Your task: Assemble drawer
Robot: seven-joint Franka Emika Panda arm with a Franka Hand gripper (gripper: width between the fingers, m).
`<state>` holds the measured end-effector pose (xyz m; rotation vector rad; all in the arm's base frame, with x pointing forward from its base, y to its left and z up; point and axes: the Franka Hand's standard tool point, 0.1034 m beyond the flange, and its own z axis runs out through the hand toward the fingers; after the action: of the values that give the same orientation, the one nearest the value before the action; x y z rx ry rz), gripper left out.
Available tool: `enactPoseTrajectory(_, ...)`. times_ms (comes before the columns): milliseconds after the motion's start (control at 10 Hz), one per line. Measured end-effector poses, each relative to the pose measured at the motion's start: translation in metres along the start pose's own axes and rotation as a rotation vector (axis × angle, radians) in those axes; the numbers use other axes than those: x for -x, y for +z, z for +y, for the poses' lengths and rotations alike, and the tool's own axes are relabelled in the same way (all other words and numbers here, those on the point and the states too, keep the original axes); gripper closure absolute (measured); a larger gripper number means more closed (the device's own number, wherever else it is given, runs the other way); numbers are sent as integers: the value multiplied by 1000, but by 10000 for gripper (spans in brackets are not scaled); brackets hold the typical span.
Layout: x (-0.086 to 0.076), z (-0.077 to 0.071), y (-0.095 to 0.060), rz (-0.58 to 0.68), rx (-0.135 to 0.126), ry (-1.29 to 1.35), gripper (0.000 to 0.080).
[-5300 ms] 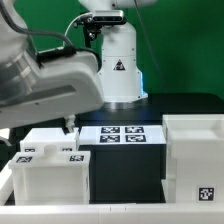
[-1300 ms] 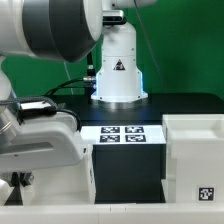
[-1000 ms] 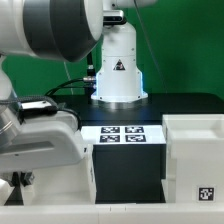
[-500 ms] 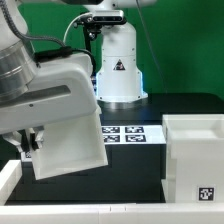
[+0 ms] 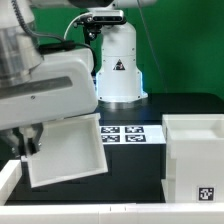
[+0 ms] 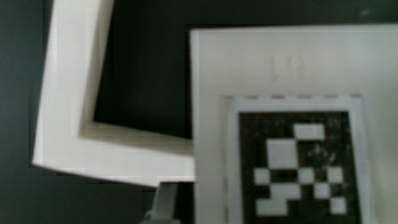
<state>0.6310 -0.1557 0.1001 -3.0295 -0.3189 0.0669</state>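
Observation:
My gripper [image 5: 30, 143] is shut on the wall of a small white tray [image 5: 65, 152] and holds it tilted above the table at the exterior view's left. In the wrist view the held tray's wall [image 6: 267, 70] carries a black-and-white tag [image 6: 299, 160], with one of my fingers [image 6: 173, 200] against its edge. A white L-shaped corner of the table's border [image 6: 75, 110] lies beneath. The large open-topped casing [image 5: 195, 145] with a small tag stands at the exterior view's right. The second tray is mostly hidden behind my arm and the held tray.
The marker board [image 5: 122, 133] lies flat on the black table between the held tray and the casing. The robot's white base [image 5: 118, 65] stands behind it. A white border [image 5: 100, 212] runs along the table's front edge.
My arm, low at the exterior view's left a second ago, has risen with the tray in its grip. Over the last half second the tray has tilted a little more.

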Motion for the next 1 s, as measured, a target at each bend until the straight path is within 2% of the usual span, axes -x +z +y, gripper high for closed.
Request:
enactPoseTrajectory(200,6,2,0,114,29,65,763)
enactPoseTrajectory(300,3,7,-2,153,52,131,763)
enactPoseTrajectory(400,1,15,-2,215,92,94,763)
enactPoseTrajectory(500,3,20,0,246,115,101,763)
enactPoseTrajectory(600,3,28,-2,307,163,88,763)
enactPoseTrajectory(700,5,29,-1,392,238,90,763)
enactPoseTrajectory(800,13,21,6,461,317,81,763)
enactPoseTrajectory(900,18,16,9,489,341,83,763)
enactPoseTrajectory(1000,19,22,7,508,363,83,763)
